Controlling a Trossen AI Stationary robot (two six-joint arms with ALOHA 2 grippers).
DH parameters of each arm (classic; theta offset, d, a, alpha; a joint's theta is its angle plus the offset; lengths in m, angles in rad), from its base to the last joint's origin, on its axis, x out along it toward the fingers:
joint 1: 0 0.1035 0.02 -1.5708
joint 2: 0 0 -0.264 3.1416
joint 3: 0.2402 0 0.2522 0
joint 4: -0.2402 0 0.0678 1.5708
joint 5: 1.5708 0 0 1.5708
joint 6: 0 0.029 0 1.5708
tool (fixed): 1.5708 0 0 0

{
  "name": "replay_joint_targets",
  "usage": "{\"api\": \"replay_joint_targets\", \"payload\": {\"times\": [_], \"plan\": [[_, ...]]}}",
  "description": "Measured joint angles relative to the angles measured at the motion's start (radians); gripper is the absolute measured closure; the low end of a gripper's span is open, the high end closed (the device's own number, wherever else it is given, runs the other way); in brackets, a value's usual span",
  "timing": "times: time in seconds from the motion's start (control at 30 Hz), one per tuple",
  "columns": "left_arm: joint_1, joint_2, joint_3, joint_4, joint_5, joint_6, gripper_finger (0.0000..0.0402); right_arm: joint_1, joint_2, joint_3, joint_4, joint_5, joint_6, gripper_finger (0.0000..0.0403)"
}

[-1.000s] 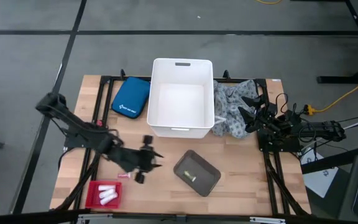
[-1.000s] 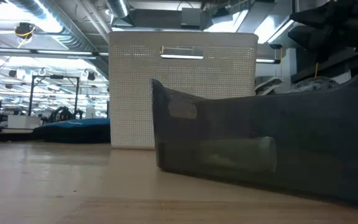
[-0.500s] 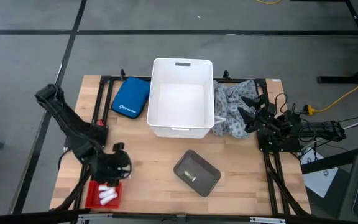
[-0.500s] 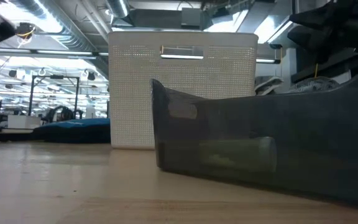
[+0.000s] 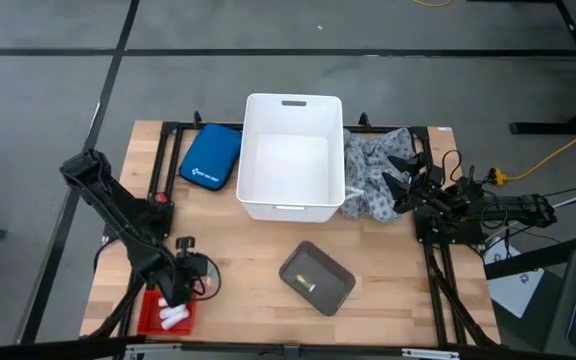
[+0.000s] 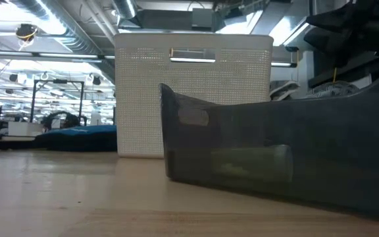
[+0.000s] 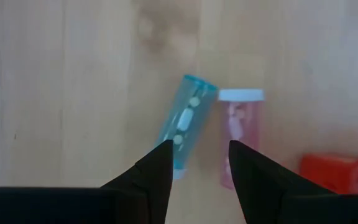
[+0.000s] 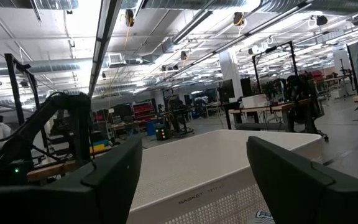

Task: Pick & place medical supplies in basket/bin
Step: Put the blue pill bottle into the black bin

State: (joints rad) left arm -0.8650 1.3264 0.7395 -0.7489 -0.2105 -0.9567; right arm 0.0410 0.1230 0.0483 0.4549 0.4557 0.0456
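This is a large industrial workshop or robotics lab hall. In the right wrist view, the upper half of the frame shows an open ceiling with exposed ducts, pipes and rows of strip lights. Below it, across the middle of the frame, stand workbenches and metal frames, receding far back. The low view shows the same ducts at upper left, with more benches under them at middle left. From above, the wooden table sits on a black frame on a grey concrete floor marked with dark lines, and a yellow cable trails off at the right edge.
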Motion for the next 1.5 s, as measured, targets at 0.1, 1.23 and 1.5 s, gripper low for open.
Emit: {"api": "replay_joint_targets", "payload": {"times": [0.1, 1.23, 1.5], "plan": [[0.015, 0.021, 0.0, -0.01, 0.01, 0.022, 0.0249, 0.0, 0.0, 0.0, 0.0, 0.0, 0.0, 0.011], [0.207, -0.072, -0.001, 0.095, -0.306, 0.317, 0.0343, 0.0, 0.0, 0.0, -0.006, -0.003, 0.001, 0.0111], [0.247, -0.185, 0.0, 0.088, -0.32, 0.356, 0.0331, 0.0, 0.0, 0.0, -0.007, -0.003, 0.001, 0.0111]]}}
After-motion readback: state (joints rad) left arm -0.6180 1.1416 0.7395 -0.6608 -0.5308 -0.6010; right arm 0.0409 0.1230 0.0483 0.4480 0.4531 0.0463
